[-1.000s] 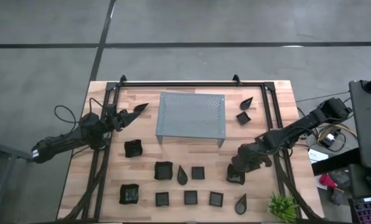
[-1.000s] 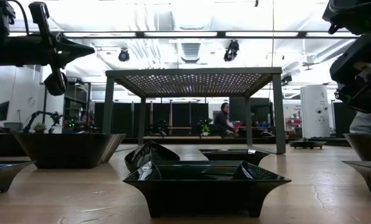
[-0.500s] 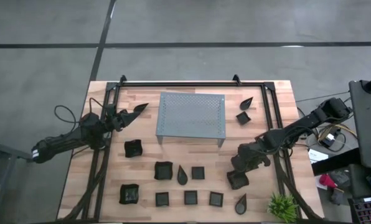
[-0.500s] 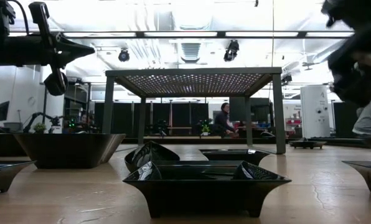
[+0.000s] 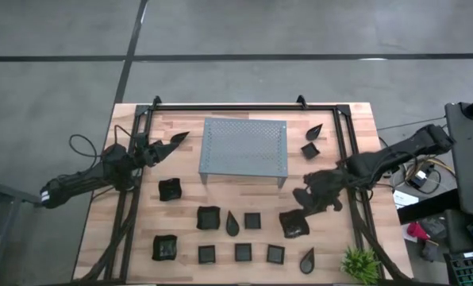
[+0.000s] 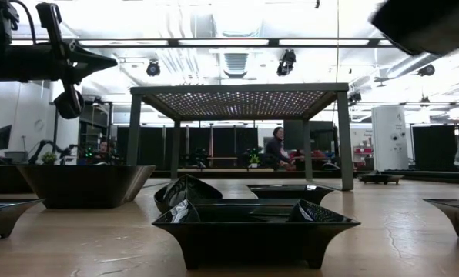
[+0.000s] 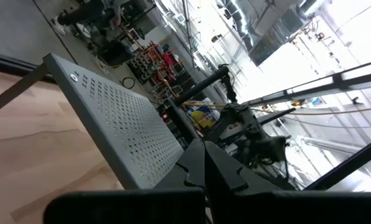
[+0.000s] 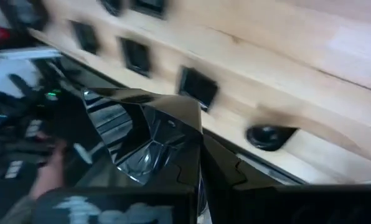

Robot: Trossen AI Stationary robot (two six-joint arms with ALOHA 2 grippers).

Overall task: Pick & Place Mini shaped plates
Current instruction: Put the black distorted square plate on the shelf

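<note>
Several glossy black mini plates, square and teardrop, lie on the wooden table (image 5: 244, 187). My right gripper (image 5: 306, 203) hangs over the table's right part, shut on a larger square plate (image 5: 294, 225), which the right wrist view shows as a tilted dish (image 8: 142, 134). My left gripper (image 5: 160, 148) stays left of the grey perforated rack (image 5: 244, 148), shut and empty. In the low view its closed fingers are high above the table. My right gripper pinches the square plate's raised rim (image 8: 195, 134) between its two fingers, one inside the dish and one outside. The plate is lifted clear and hangs tilted from the fingers. My left gripper holds nothing, fingers about level, coming from the table's left. Its closed fingertips point toward the rack.
Two more plates (image 5: 311, 141) lie right of the rack. Square plates (image 5: 243, 253) line the near edge, and a teardrop (image 5: 306, 259) lies beside a small green plant (image 5: 360, 264). Black frame rails (image 5: 344, 159) run along the table's sides. A person sits in the room behind (image 6: 276, 150).
My right gripper has risen with the square plate, which was on the table a second ago and is now lifted clear and tilted. In the low view the gripper has moved up to the picture's top. My left arm has kept still.
</note>
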